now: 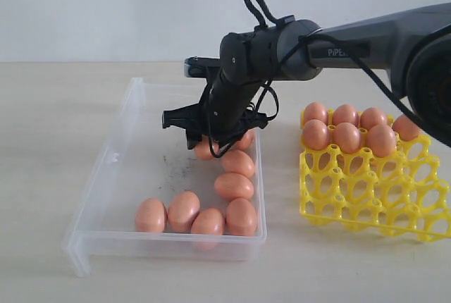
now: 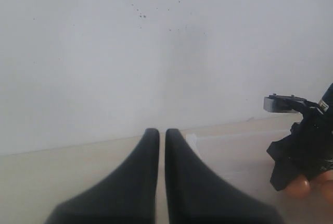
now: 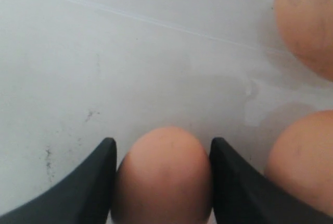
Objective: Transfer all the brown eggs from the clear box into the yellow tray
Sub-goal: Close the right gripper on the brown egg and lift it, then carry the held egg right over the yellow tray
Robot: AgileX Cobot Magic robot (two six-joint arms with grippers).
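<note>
The clear box [image 1: 113, 176] lies on the left of the table with several brown eggs [image 1: 234, 185] along its right side and front wall. My right gripper [image 1: 204, 141] reaches down into the box at the back of that row. In the right wrist view the right gripper [image 3: 162, 140] has its black fingers [image 3: 93, 182] pressed on both sides of one brown egg [image 3: 164, 182] that rests on the box floor. Two more eggs [image 3: 304, 156] lie beside it. The yellow tray [image 1: 373, 197] on the right holds several eggs [image 1: 347, 136] in its back rows. My left gripper [image 2: 157, 130] is shut and empty, off to the side.
The box floor has dark specks [image 1: 173, 165] near its middle. The right arm [image 1: 366, 46] stretches over the gap between box and tray. The tray's front cups [image 1: 394, 208] hold nothing. A white wall stands behind the table.
</note>
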